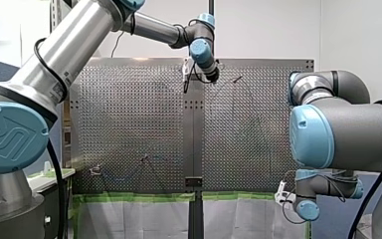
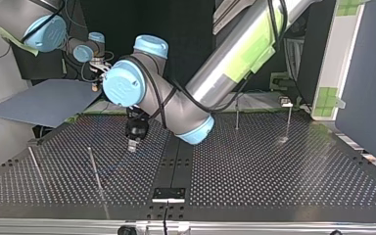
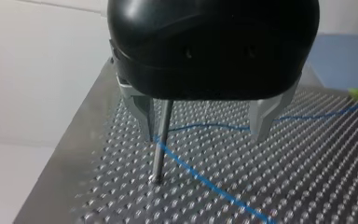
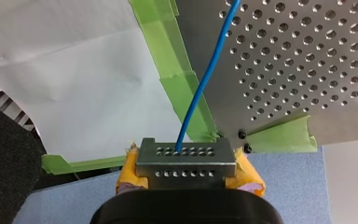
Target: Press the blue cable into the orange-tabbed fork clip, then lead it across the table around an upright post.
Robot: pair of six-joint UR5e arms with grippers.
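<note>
My left gripper (image 3: 203, 128) has its jaws spread wide, gripping nothing. Its metal fingers (image 3: 142, 112) hang just above the perforated table (image 3: 307, 186). An upright post (image 3: 160, 144) stands between them, close against one finger and well clear of the other. The blue cable (image 3: 200, 177) lies on the table under the open jaws. It makes a sharp turn right at the post, with one run leading off past the far finger and the other coming back toward the camera (whether it actually presses on the post, I cannot tell).

My right gripper (image 4: 182, 150) is closed on the same cable, with yellow pads (image 4: 128, 172) showing at either side of its perforated metal fingers. The cable rises straight from between them and crosses the green tape (image 4: 177, 88) at the table's edge onto the plate. This gripper sits off the table, over white paper (image 4: 74, 70).

In the top view my left gripper is over the table left of centre, and my right is beyond the far edge.
</note>
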